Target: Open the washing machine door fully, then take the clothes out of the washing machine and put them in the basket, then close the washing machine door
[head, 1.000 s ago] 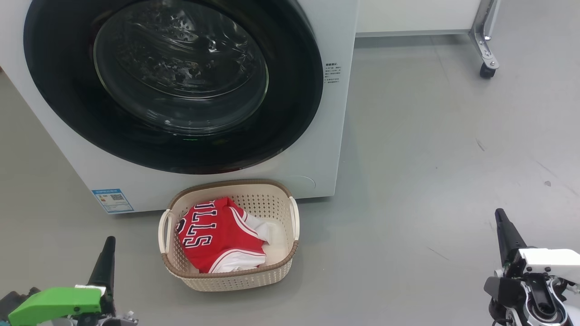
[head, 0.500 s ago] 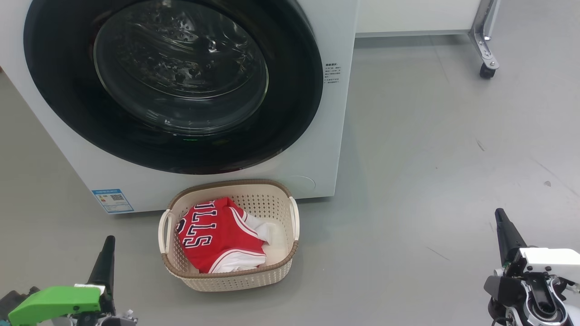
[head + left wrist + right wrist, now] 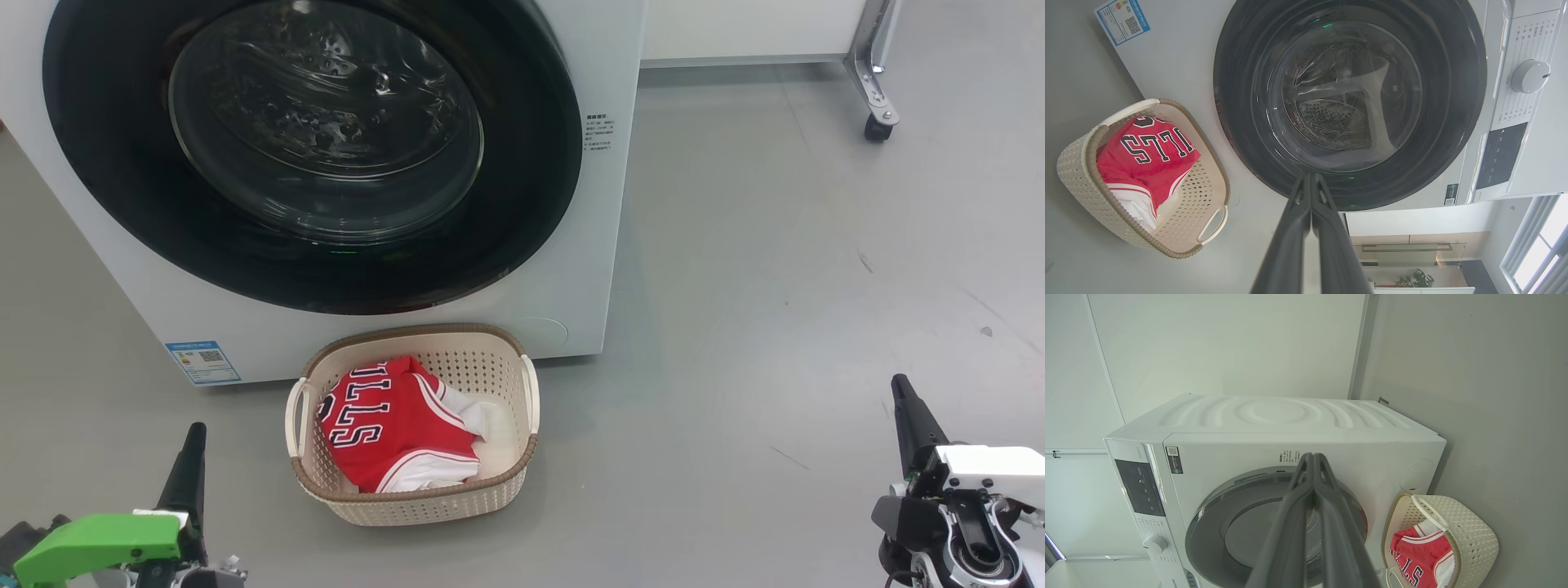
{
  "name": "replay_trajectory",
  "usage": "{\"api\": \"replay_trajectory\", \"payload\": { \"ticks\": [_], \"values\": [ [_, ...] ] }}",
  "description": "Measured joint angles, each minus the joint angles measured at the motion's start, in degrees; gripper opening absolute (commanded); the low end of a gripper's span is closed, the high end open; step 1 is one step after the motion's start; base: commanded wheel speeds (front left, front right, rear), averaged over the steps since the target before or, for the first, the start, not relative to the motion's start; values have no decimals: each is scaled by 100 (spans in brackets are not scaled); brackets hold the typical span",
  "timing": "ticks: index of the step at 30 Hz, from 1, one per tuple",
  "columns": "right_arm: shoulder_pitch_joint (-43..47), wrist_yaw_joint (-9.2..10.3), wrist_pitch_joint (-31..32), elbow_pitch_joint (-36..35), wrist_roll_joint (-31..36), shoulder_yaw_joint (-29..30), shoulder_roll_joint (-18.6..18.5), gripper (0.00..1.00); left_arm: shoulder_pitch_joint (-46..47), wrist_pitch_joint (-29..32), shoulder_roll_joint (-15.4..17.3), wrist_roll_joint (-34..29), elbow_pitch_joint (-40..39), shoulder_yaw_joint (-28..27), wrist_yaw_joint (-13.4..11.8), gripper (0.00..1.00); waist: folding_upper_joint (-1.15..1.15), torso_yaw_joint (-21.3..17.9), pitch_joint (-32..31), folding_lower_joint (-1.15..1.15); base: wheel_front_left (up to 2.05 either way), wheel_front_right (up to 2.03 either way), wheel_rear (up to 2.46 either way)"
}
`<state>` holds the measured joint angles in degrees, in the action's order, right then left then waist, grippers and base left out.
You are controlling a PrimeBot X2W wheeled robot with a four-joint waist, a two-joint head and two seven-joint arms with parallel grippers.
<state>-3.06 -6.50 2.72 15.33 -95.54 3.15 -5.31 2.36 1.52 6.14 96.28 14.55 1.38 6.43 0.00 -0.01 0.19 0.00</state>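
Observation:
The white washing machine (image 3: 571, 269) stands ahead with its round glossy black door (image 3: 310, 147) lying flat against its front, shut. On the floor just in front sits the cream basket (image 3: 412, 498), holding the red clothes (image 3: 392, 425), a jersey with dark block letters on top. My left gripper (image 3: 196, 431) is low at the left, shut and empty, left of the basket. My right gripper (image 3: 900, 384) is low at the right, shut and empty, well right of the basket. The left wrist view shows the door (image 3: 1349, 102) and the basket (image 3: 1073, 163) beyond the shut fingers.
Grey floor spreads to the right of the washing machine. A metal leg with a caster (image 3: 878, 126) stands at the back right under a white panel. A blue label (image 3: 202, 361) sits low on the machine's front.

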Motion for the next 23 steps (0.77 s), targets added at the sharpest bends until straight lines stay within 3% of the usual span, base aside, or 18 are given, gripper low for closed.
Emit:
{"api": "replay_trajectory", "payload": {
  "ticks": [23],
  "values": [
    [-4, -18, 2, 35, 0, 13, 3, 0, 8, 26, -5, 0, 63, -16, 43, 0, 0, 0, -2, 0, 0, 0, 0]
  ]
}}
